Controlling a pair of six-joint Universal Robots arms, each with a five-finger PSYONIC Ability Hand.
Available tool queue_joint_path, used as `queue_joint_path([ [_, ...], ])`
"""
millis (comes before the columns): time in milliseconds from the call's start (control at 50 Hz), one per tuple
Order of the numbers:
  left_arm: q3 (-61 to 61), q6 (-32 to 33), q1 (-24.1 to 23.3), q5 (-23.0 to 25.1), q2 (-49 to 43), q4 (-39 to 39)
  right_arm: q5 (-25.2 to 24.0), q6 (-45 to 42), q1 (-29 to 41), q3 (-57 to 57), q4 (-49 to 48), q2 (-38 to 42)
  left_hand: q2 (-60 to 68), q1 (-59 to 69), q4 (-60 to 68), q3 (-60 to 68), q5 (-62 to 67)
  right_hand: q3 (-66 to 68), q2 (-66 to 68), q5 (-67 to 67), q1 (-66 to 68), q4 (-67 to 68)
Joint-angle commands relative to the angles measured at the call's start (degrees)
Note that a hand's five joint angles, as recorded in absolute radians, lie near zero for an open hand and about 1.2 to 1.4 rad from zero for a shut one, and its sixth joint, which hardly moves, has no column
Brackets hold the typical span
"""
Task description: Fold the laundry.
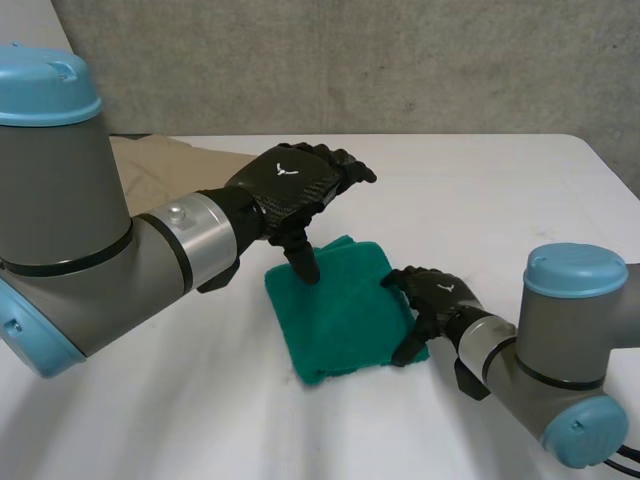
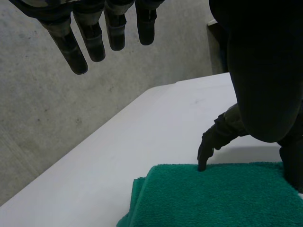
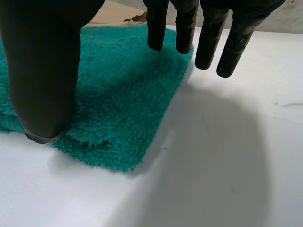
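A folded green towel lies in the middle of the white table. My left hand hovers over the towel's far left part, fingers straight and open, its thumb pointing down onto the cloth. My right hand rests at the towel's right edge. Its thumb presses the cloth near the front corner, and its straight fingers hang just above the edge. One right-hand fingertip touches the towel's edge. Neither hand grips the cloth.
A beige cloth lies at the back left of the table, behind the left arm. Bare white tabletop stretches to the right and in front of the towel. A grey wall stands behind the table.
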Motion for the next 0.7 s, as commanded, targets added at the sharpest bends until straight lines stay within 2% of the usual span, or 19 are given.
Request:
queue_joint_path([
  [20,-0.15,-0.01,0.28,0.01,-0.2,0.0,0.07,0.02,2.02,-2.26,0.1,2.47,-0.16,0.67,-0.22,-0.63,-1.3,4.99,5.22,5.05,7.85,5.08],
  [120,-0.33,-0.01,0.28,0.01,-0.2,0.0,0.07,0.02,2.19,-3.06,0.1,3.44,-0.16,0.67,-0.22,-0.63,-1.3,9.02,9.24,9.08,11.87,9.11],
  [160,-0.59,-0.01,0.28,0.1,-0.2,0.0,0.07,0.11,2.28,-3.14,0.01,3.53,-0.16,0.67,-0.22,-0.63,-1.3,14.89,15.11,14.95,17.74,14.98],
  [200,-0.68,-0.01,0.28,0.1,-0.2,0.0,0.16,0.11,2.28,-3.14,-0.34,3.53,-0.16,0.67,-0.22,-0.63,-1.3,24.62,24.84,24.68,27.47,24.71],
  [220,-0.68,-0.01,0.28,0.1,-0.2,0.0,0.33,0.19,2.19,-3.06,-1.04,3.53,-0.16,0.67,-0.22,-0.63,-1.3,37.66,37.89,37.72,40.52,37.75],
  [280,-0.85,-0.01,0.19,0.1,-0.2,0.01,0.6,0.54,2.11,-3.14,-2.71,3.44,-0.16,0.67,-0.22,-0.63,-1.3,52.89,53.11,52.95,55.74,52.98],
  [300,-0.85,-0.1,0.19,0.1,-0.2,0.09,0.43,0.98,2.02,-3.23,-3.5,3.44,-0.32,0.5,-0.38,-0.8,-1.46,62.2,62.42,62.26,65.06,62.29],
  [500,-0.85,-0.1,0.1,0.01,-0.12,0.09,0.86,1.43,1.4,-9.99,-3.24,6.08,-0.16,0.67,-0.22,-0.63,-1.3,62.29,62.52,62.36,65.15,62.38],
  [580,-0.94,-0.1,0.19,0.01,-0.12,0.09,0.69,1.07,-1.93,-14.56,-2.98,6.95,-0.16,0.67,-0.22,-0.63,-1.3,62.29,62.52,62.36,65.15,62.38],
  [700,-0.86,-0.01,0.28,0.01,0.06,0.09,0.07,0.37,-9.93,-26.5,2.37,11.96,-0.16,0.67,-0.22,-0.63,-1.3,62.29,62.52,62.36,65.15,62.38],
])
